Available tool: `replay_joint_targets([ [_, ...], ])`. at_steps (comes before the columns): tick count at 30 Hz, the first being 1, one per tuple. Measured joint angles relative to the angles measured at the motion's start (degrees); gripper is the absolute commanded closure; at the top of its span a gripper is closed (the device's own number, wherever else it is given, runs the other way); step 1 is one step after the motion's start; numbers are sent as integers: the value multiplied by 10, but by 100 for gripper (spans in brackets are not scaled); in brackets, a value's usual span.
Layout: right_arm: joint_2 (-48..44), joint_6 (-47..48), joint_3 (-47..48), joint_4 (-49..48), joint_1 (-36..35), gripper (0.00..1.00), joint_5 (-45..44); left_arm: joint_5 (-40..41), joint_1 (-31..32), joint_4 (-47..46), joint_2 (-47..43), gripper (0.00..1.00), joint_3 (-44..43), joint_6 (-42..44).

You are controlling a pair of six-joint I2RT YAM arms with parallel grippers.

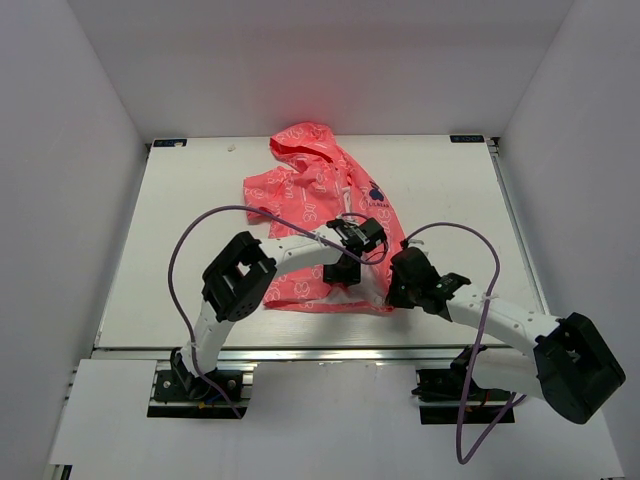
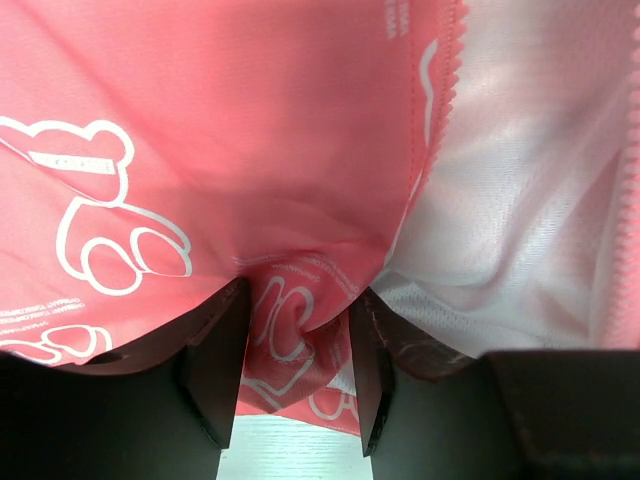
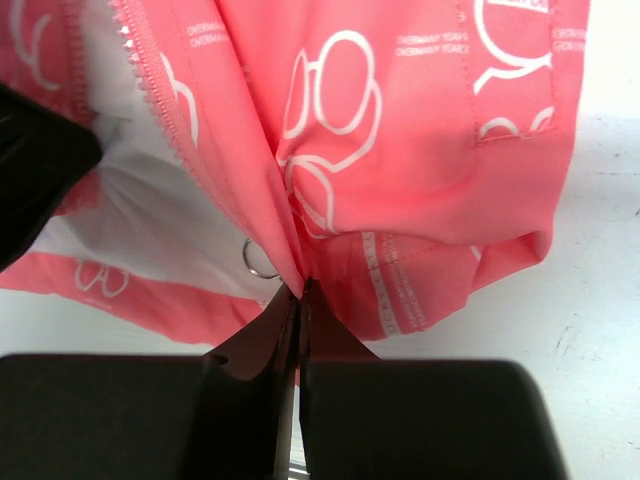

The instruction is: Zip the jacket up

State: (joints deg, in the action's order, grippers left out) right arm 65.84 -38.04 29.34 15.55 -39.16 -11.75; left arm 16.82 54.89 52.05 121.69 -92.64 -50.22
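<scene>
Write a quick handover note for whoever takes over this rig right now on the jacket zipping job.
Left hand: part open around a bunched fold of the jacket near its bottom hem.
Right hand: shut tight on the hem edge, beside a small metal ring.
The jacket lies on the table, with the hood at the far side and the hem toward the arms.
Done: the right hand grips at the hem.
Left: the front is open here, with white lining showing beside the zipper teeth. Join the sides and zip up. The slider is not clearly visible; the ring may be its pull.
</scene>
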Motion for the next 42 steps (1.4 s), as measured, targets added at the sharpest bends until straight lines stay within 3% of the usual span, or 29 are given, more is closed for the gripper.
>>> replay_joint_targets([
  [14, 8, 3, -2, -3, 6, 100, -1, 1, 0, 16, -15, 41, 15, 6],
  [18, 10, 5, -2, -5, 9, 100, -1, -3, 0, 15, -28, 56, 23, 13],
  [19, 10, 5, -2, -5, 9, 100, -1, -4, 0, 13, -32, 65, 26, 17],
  [22, 10, 7, -2, -5, 9, 100, -1, -9, -1, 9, -44, 77, 36, 23],
  [28, 10, 9, -2, -5, 9, 100, -1, -29, -5, -3, -52, 81, 46, 37],
  [35, 10, 10, -2, -5, 12, 100, 3, -69, -7, -28, -75, 73, 72, 74],
  [36, 10, 10, -2, -5, 12, 100, 4, -73, -7, -32, -78, 66, 76, 79],
  [38, 10, 11, -2, -5, 12, 100, 4, -85, -8, -38, -80, 61, 85, 89],
  [42, 10, 13, -1, -3, 12, 100, 4, -101, -10, -45, -82, 61, 98, 102],
])
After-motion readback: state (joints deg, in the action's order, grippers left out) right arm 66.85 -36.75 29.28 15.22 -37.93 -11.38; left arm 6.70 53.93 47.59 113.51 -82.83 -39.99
